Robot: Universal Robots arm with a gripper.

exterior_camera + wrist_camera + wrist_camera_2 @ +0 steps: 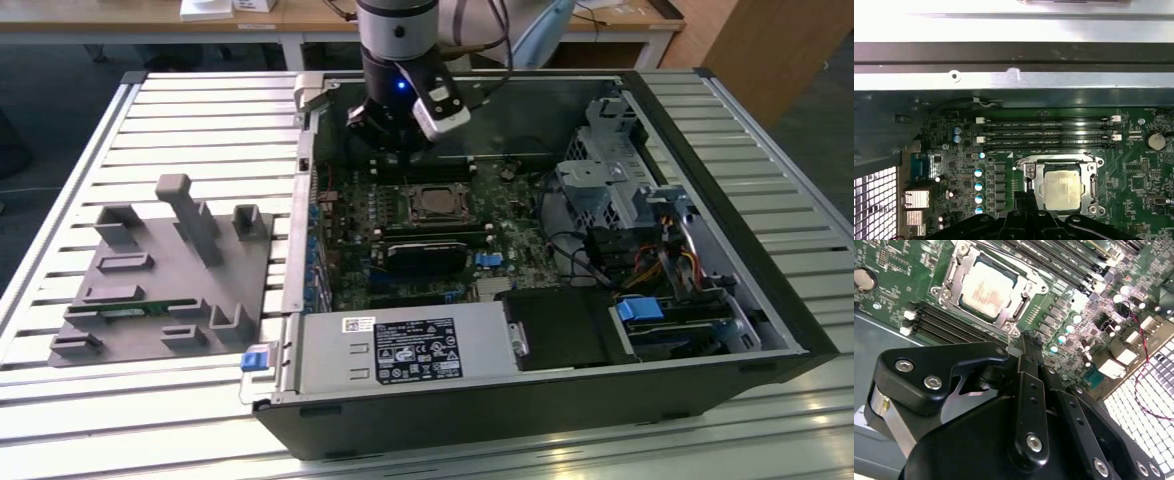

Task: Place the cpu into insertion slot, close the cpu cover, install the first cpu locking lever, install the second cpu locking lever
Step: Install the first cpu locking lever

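The cpu (986, 287) is already sitting flat in the insertion slot (999, 265), and its pale top is showing through the cut-out of the cpu cover (960, 275), which is lying down over it.

Nearest to me, the open computer case (747, 230) is holding a power supply box (400, 350) along its front edge. Drive bays (667, 320) with bundled cables are sitting toward the exterior view's right. Beside the case, on the slatted table (80, 160), a grey fixture tray (80, 345) is carrying one green strip (134, 310), and its other pockets are looking bare.

Further in, a black card is standing just in front of the socket. A thin locking lever (1054, 158) is running along the socket's near side, though I cannot tell whether it is hooked down.

Beyond that, the gripper (1028, 342) is hanging over the long narrow slots (1044, 132), which appear empty. Its fingers are pressed together, gripping nothing and touching nothing.

With the chip seated and the cover down, I am judging the work to be at the lever stage. That stage is calling for a closed fingertip to come down squarely on a slim rod, then push it down and sideways under its catch without scraping the board.
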